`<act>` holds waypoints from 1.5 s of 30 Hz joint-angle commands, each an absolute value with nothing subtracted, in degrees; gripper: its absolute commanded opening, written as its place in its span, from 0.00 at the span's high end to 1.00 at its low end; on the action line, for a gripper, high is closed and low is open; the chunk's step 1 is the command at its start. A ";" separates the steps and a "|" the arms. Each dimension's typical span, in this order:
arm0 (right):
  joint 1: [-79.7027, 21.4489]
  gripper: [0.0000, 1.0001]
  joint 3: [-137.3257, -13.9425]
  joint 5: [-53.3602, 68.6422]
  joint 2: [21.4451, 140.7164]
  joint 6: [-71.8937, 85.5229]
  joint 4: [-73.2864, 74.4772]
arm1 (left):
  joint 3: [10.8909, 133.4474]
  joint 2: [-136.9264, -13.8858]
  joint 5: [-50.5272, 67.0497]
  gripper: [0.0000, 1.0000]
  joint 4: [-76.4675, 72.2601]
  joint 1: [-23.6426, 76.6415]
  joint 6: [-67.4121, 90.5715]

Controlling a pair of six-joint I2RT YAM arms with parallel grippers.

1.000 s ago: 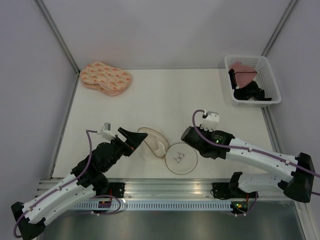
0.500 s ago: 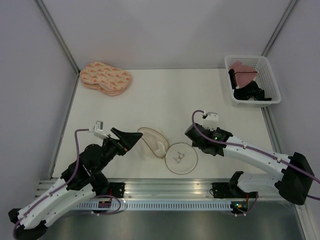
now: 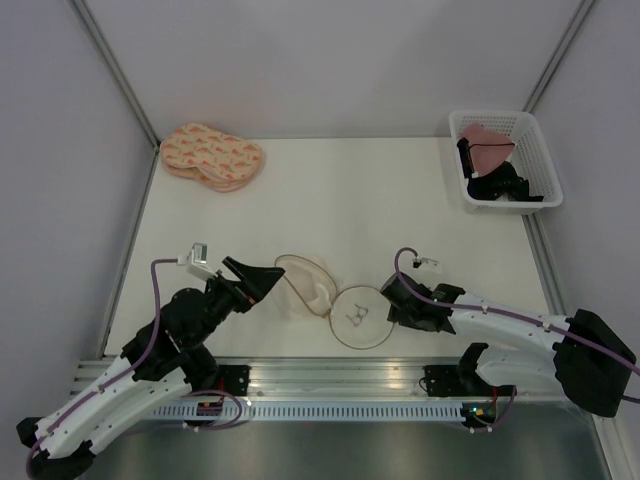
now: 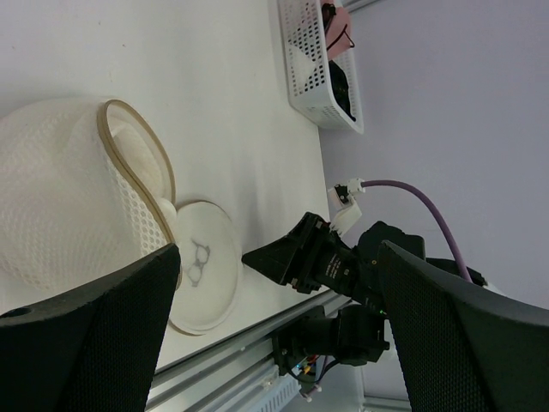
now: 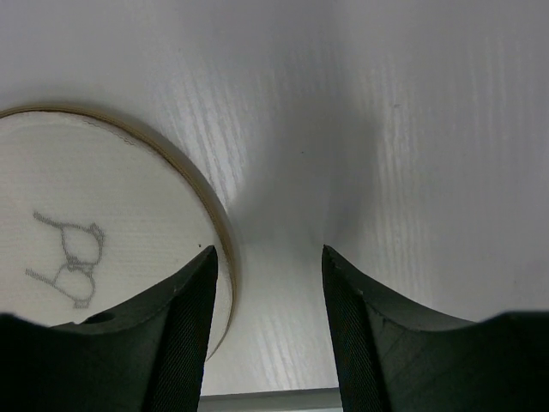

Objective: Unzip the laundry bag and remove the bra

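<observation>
Item — white mesh drum laundry bag [image 3: 305, 285]: lower centre of counter [image 3: 330, 190], unzipped, cream lid [image 3: 362, 316] flopped open. Item — dusty-pink fabric bra [image 3: 484, 138]: upper right, inside white lattice basket [image 3: 500, 115]. My left jaws wide, right jaws half-open, both empty. Removal looks done; next, close right jaws at the lid's rim.

White mesh laundry bag [image 3: 305, 283] with cream faces, tan rims, dark line drawing; dusty-pink bra [image 3: 485, 138]; peach pads [image 3: 210, 155] patterned pink; white lattice basket [image 3: 512, 206]; black garment [image 3: 500, 183].
</observation>
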State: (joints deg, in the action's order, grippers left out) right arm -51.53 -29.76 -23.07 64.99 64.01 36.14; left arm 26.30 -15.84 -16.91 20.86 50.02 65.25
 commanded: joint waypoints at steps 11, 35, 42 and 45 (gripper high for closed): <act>-51.42 0.44 -29.18 -18.99 64.68 64.34 29.36 | 26.28 -15.47 -17.58 0.00 21.27 50.27 63.89; -50.28 0.99 -53.07 -40.15 67.49 54.61 53.33 | 26.89 -13.45 -16.96 0.00 21.53 50.27 62.58; -47.72 1.00 -67.49 -43.33 77.68 39.58 49.84 | 28.29 -10.99 -16.79 0.00 23.11 50.19 62.31; -47.81 1.00 -71.53 -36.93 83.22 33.43 42.73 | 29.09 -9.32 -16.79 0.00 24.26 50.27 62.23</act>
